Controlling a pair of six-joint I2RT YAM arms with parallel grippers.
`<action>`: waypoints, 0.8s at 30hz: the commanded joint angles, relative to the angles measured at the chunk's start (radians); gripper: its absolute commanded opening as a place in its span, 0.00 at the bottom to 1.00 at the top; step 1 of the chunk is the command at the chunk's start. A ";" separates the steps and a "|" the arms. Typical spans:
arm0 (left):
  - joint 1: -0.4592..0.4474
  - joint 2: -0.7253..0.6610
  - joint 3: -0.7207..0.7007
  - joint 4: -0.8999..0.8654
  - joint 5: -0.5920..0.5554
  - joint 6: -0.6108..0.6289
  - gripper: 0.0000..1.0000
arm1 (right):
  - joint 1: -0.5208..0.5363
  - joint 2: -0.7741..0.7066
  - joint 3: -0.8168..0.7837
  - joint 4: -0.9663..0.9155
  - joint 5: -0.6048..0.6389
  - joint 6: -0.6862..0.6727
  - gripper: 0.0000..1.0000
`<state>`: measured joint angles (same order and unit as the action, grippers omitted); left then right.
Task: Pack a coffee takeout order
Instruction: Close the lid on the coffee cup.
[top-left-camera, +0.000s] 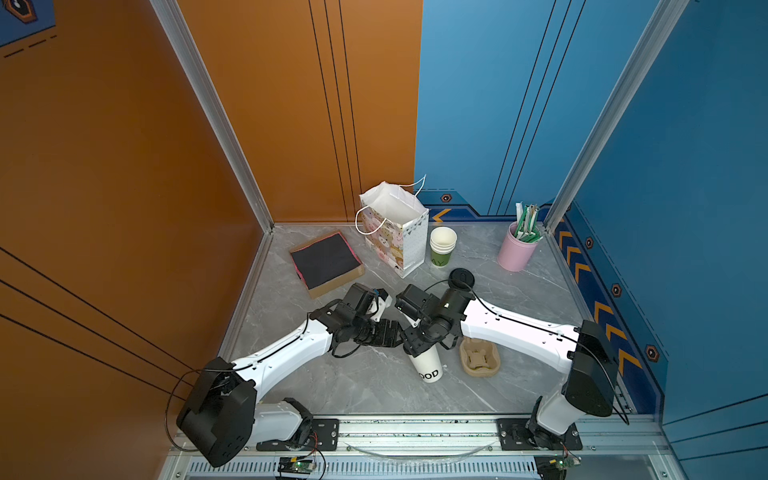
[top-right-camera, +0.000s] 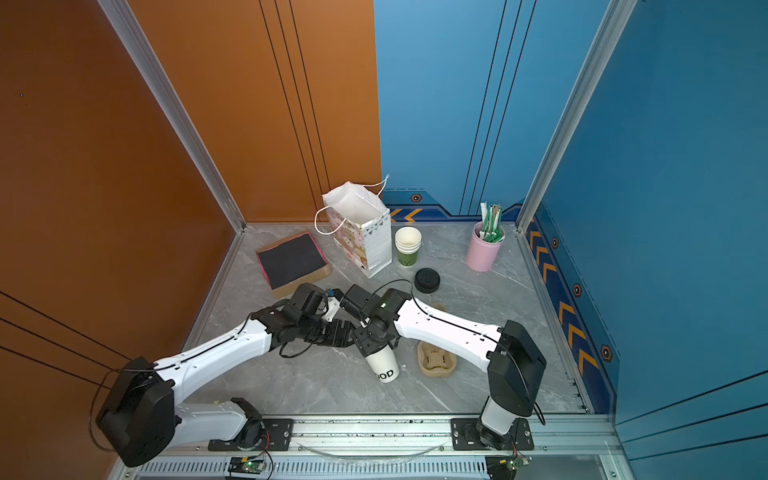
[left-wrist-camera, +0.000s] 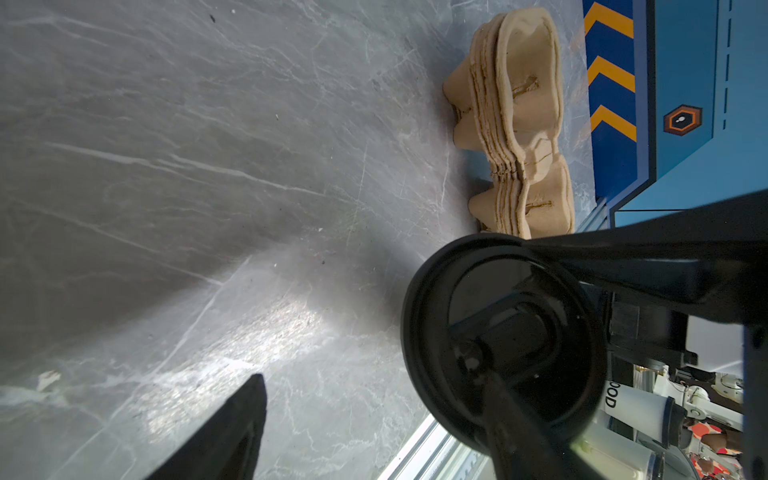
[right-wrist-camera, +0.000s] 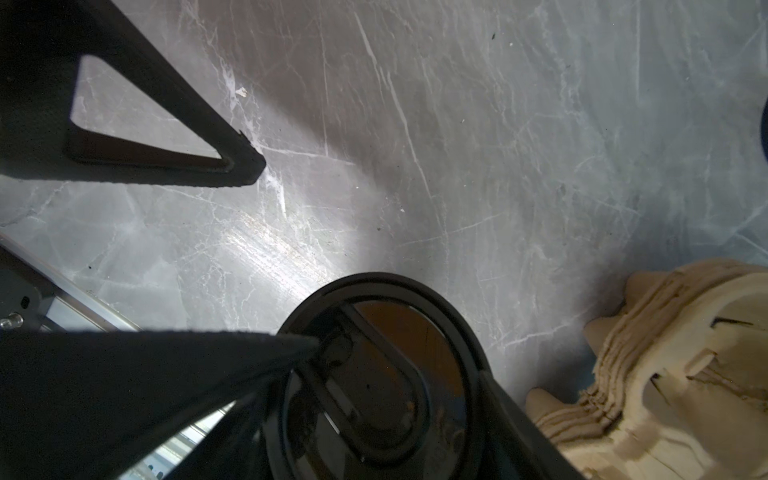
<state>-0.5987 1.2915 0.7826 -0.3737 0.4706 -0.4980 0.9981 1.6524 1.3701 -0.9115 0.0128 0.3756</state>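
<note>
- Whitish paper cup (top-left-camera: 428, 368) with round black plastic lid (left-wrist-camera: 490, 291) leans on the table (top-left-camera: 365, 386), beige pulp carrier stack (top-left-camera: 480, 357) at its 3 o'clock.
- Left fingers (left-wrist-camera: 237, 424) wide, one across the lid.
- Right fingers (right-wrist-camera: 124, 374) wide, tip on the lid.

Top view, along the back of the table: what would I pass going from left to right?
black napkin → patterned paper bag → stack of lidless cups → pink straw holder
</note>
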 joint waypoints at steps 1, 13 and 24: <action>-0.013 0.005 0.026 -0.081 -0.040 0.026 0.81 | -0.018 -0.041 -0.016 0.039 0.045 0.026 0.70; 0.003 -0.051 0.074 -0.091 -0.116 0.028 0.84 | -0.028 -0.117 -0.104 0.175 0.066 0.004 0.67; 0.050 -0.110 0.070 -0.091 -0.152 0.029 0.85 | -0.027 -0.278 -0.375 0.478 0.124 -0.007 0.66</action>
<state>-0.5564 1.1954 0.8326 -0.4400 0.3412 -0.4866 0.9756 1.4220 1.0485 -0.5648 0.0917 0.3817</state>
